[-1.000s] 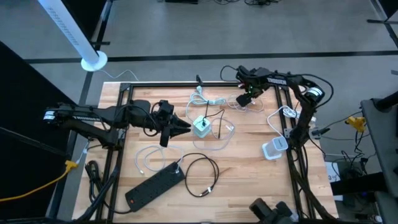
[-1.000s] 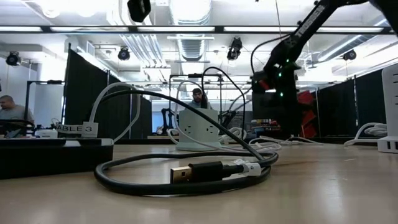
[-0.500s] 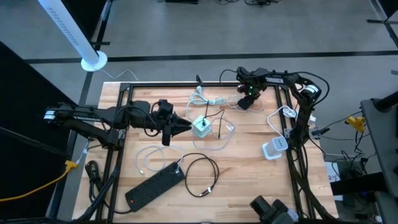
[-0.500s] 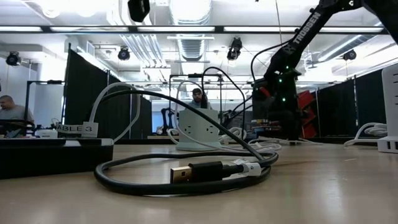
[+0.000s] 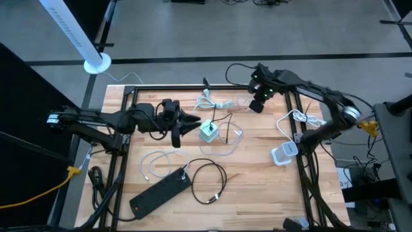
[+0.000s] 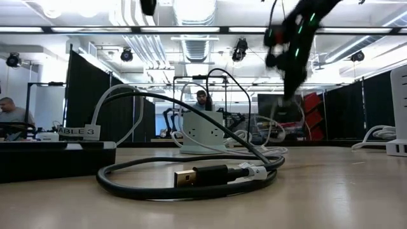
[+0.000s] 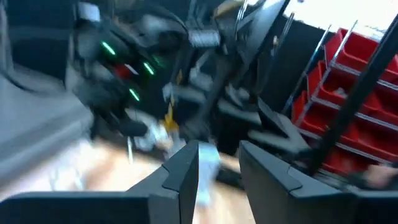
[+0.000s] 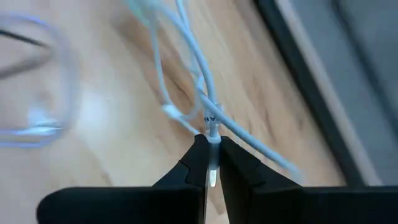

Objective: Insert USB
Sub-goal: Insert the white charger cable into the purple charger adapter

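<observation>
A white-and-green charger cube (image 5: 208, 131) stands mid-table with thin black and clear cables around it. My left gripper (image 5: 195, 124) is level at the cube's left side. Its fingers stand apart in the left wrist view (image 7: 217, 163), and a blurred white shape (image 7: 207, 167) shows in the gap. My right gripper (image 5: 257, 105) is at the far right, raised above the table (image 6: 289, 51), and is shut on a white cable (image 8: 186, 74). That cable trails down to the wood toward the white coil (image 5: 215, 102). My left gripper: its fingers do not touch the cube. My right gripper pinches the white cable's plug end (image 8: 212, 143) between its two fingertips from above, pointing down. The plug lies along the fingers. The cable hangs below them, lifted at this end, and the rest lies slack on the table.
A black power strip (image 5: 161, 192) and a coiled black USB cable (image 5: 209, 180), its metal plug free (image 6: 184, 178), lie near the front edge. A white adapter (image 5: 283, 154) and loose white cables (image 5: 293, 119) lie at the right. A person (image 6: 7, 111) sits beyond the table.
My right gripper has risen from table height, drawing the white cable's end up with it. My left gripper has shifted slightly toward the far edge beside the cube, which stays in place.
</observation>
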Motion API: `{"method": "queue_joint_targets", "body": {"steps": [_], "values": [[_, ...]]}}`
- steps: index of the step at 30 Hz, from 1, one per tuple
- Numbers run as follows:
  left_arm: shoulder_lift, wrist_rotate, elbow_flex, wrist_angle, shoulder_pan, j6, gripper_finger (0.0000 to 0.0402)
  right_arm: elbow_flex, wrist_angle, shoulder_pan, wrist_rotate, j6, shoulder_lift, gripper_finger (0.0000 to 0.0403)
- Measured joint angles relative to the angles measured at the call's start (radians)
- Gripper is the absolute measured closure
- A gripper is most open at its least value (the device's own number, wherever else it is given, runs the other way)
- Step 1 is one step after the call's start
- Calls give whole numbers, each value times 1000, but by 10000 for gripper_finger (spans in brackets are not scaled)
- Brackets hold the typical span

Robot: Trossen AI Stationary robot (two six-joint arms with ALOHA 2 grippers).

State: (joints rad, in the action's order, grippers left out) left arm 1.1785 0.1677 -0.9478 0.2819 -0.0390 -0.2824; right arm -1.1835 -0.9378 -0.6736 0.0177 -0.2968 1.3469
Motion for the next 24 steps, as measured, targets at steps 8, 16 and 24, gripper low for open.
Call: {"method": "queue_joint_targets", "body": {"steps": [8, 16, 24], "values": [[204, 106, -81, 216, 60, 264, 298, 2, -3, 197, 1, -108, -219, 391], [452, 30, -408, -36, 98, 210, 299, 3, -23, 321, 12, -57, -233, 391], [694, -82, -819, -542, 105, 285, 313, -3, -34, 405, 37, -7, -232, 391]]}}
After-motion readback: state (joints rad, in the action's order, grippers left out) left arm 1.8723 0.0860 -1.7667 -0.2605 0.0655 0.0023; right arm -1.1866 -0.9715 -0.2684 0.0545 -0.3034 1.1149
